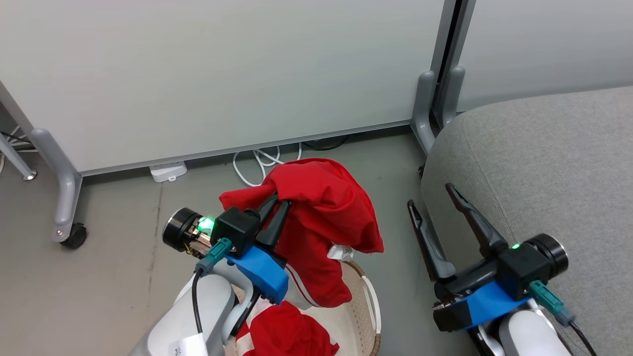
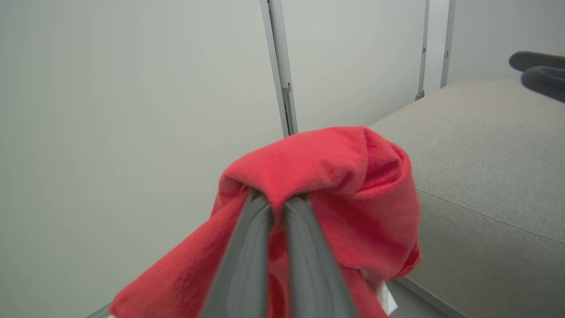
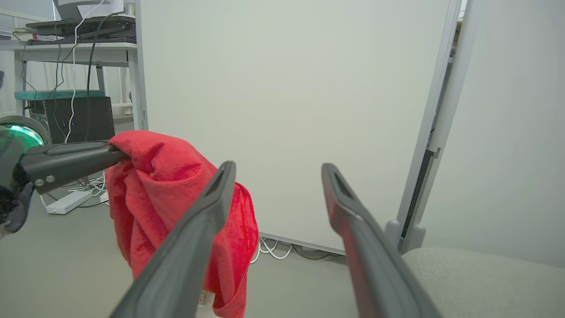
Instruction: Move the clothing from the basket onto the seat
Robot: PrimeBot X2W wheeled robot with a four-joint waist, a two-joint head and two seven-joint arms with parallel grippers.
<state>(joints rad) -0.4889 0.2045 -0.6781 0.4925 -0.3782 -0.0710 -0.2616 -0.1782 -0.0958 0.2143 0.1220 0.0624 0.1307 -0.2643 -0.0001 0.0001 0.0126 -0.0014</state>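
Two-fingered, clamping the left gripper [image 1: 280, 201] tight on a bunched fold of the clothing [image 1: 321, 212] and holding it up above the far end of the basket [image 1: 370, 296], letting the red cloth drape down with its lowest folds hanging inside the rim. Leaving a second red piece [image 1: 287, 331] lying in the basket by its near edge, beneath the left forearm. Holding the right gripper [image 1: 429, 195] with fingers spread wide and bare, straddling the left edge of the seat [image 1: 544, 163], well apart from the cloth.
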